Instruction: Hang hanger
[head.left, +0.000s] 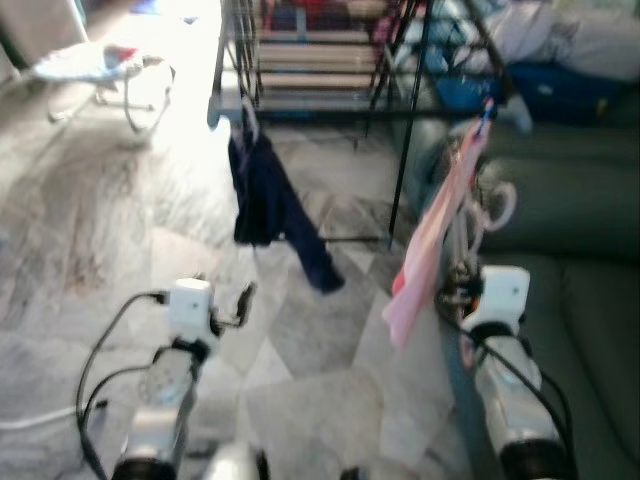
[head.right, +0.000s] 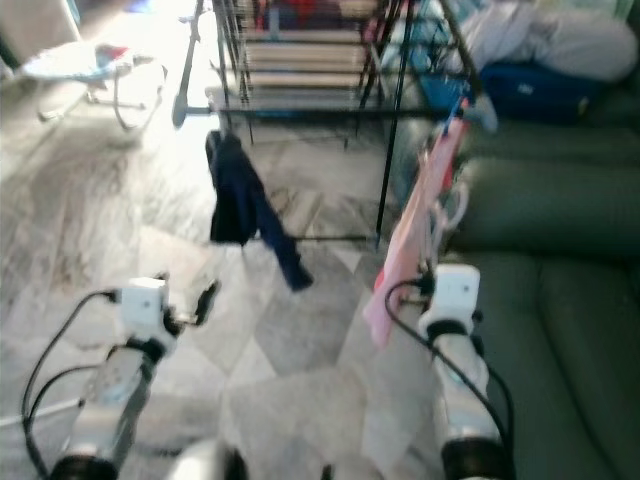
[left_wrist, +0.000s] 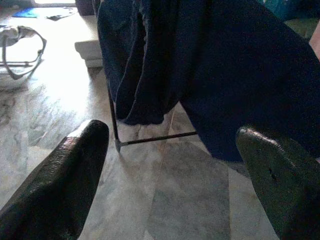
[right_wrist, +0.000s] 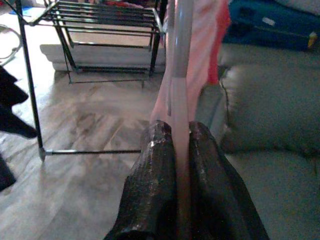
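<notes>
One hanger (right_wrist: 179, 60) pinched in right gripper (right_wrist: 181, 145); one pink garment (head.left: 432, 240).

Right tool (right_wrist: 181, 150) clamped, left tool (left_wrist: 170, 165) agape

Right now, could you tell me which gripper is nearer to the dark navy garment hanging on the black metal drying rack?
Left. The left gripper hangs open just below and short of the navy garment; the right gripper, beside the sofa, is shut on the hanger near the pink cloth.
</notes>
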